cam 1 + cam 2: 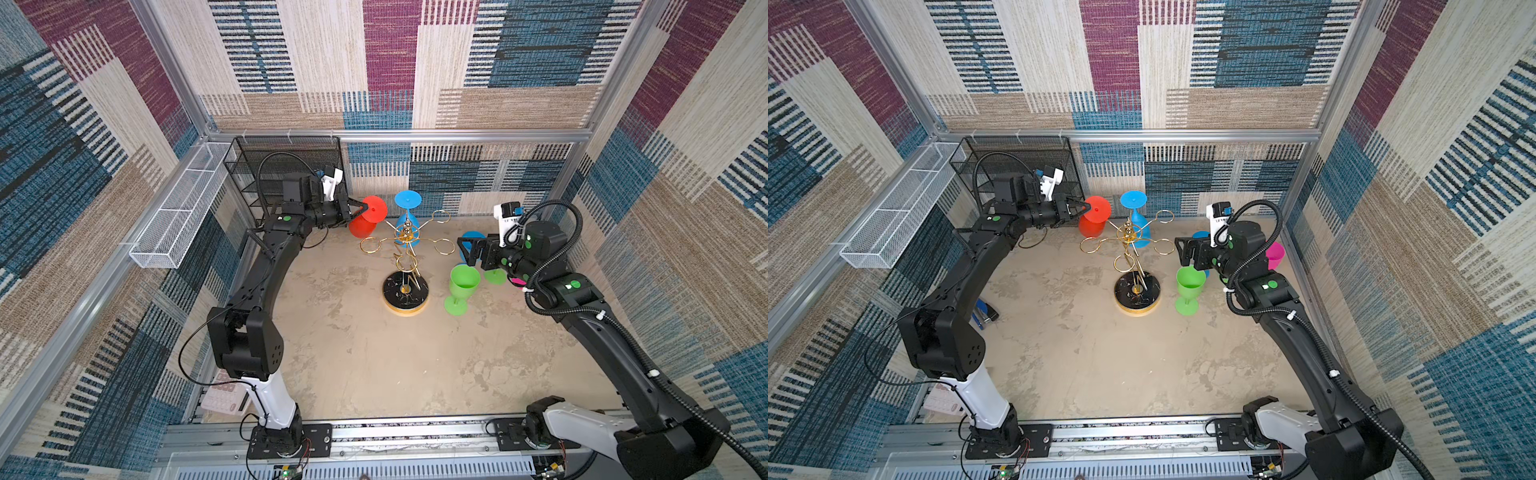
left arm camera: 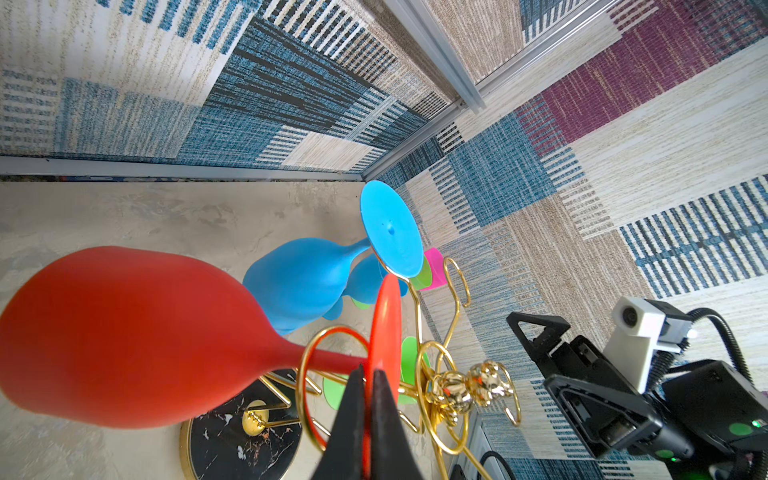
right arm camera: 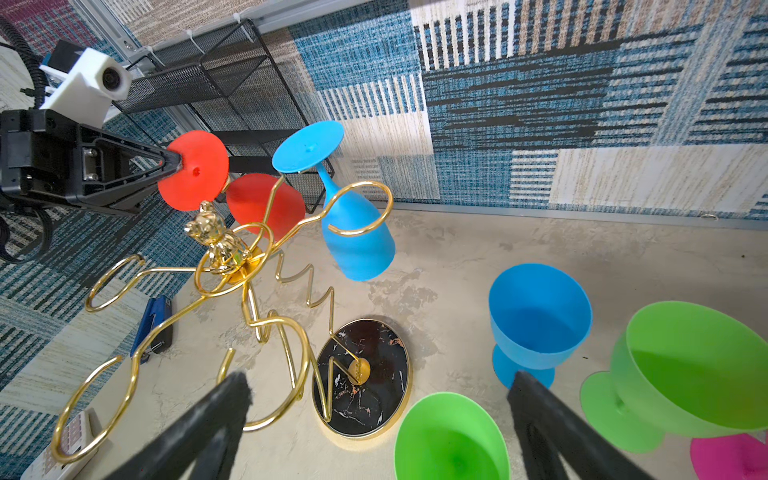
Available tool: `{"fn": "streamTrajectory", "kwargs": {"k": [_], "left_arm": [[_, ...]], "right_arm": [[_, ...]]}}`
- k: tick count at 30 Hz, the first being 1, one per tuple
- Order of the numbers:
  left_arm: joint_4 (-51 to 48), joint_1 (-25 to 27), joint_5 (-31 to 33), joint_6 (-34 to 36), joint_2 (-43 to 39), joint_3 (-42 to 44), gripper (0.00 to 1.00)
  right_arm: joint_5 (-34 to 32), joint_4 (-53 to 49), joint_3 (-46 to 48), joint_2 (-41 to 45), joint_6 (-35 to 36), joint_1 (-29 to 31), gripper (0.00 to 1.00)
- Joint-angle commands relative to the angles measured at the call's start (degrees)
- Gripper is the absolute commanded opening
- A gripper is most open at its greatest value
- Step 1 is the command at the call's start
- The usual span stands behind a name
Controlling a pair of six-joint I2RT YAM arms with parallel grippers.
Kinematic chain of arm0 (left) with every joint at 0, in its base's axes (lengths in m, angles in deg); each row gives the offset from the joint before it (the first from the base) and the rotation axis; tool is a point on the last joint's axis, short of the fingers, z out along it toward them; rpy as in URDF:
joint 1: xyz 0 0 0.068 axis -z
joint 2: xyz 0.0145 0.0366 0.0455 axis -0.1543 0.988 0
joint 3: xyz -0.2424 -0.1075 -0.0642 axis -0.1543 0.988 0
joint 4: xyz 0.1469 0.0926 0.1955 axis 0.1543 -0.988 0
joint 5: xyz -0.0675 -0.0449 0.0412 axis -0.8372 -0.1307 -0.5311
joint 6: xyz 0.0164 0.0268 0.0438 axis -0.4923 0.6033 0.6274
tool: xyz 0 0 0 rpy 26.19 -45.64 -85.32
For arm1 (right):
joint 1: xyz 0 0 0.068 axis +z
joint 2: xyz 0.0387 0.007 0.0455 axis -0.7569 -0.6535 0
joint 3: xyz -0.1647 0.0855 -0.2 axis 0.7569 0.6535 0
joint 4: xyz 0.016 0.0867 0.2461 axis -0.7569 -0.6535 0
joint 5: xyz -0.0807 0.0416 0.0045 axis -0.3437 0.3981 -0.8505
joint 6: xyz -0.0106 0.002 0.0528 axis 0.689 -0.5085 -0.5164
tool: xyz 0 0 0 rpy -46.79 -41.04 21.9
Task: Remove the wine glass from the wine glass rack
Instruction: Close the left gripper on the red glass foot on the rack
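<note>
Left fingers (image 2: 349,428): pressed together on the rim of the red wine glass (image 2: 124,336) foot, pinching the thin disc from both faces. They are black and taper to narrow tips.
Red wine glass: hangs bowl-down on the wine glass rack (image 1: 405,241), on the side toward the left arm, with its stem threaded through one gold ring. It is matte and opaque, with a rounded bowl, a slim stem and a flat round foot (image 1: 376,207).
Wine glass rack: stands on the tabletop (image 1: 374,365) between the two arms, toward the back wall. It is glossy gold wire with a zigzag stem and arms that curl into open rings. A small shiny gold figurine (image 3: 212,232) sits at the crown. The base (image 1: 405,296) is a round black marbled disc with a gold rim.
Right fingers (image 3: 216,415): spread wide apart and empty, hovering just right of the rack. They are black with rough, fuzzy-looking inner faces.
Blue wine glass (image 1: 406,224): hangs bowl-down from the neighbouring ring, nearer the back wall. It has the same matte finish and shape as the red one.
Upright glasses: a green glass (image 1: 464,282), a blue one (image 3: 540,316), a second green one (image 3: 685,374) and a pink one (image 1: 1275,254) stand on the tabletop right of the rack. The green and blue ones are wide-mouthed with short stems.
Tabletop: mottled beige with a patchy, concrete-like surface.
</note>
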Motion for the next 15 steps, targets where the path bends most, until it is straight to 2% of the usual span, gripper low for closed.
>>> {"fn": "streamTrajectory", "kwargs": {"k": [1, 6, 15], "left_arm": [[-1.3, 0.0, -0.2, 0.6, -0.8, 0.1, 0.00], [-0.2, -0.2, -1.8, -1.4, -1.3, 0.2, 0.00], [10.8, -1.6, -8.3, -11.7, -2.2, 3.4, 0.00]], "right_arm": [[0.5, 2.1, 0.2, 0.4, 0.0, 0.0, 0.99], [0.3, 2.1, 0.3, 0.8, 0.0, -0.1, 0.99], [-0.1, 1.7, 0.3, 1.3, 0.1, 0.0, 0.99]]}}
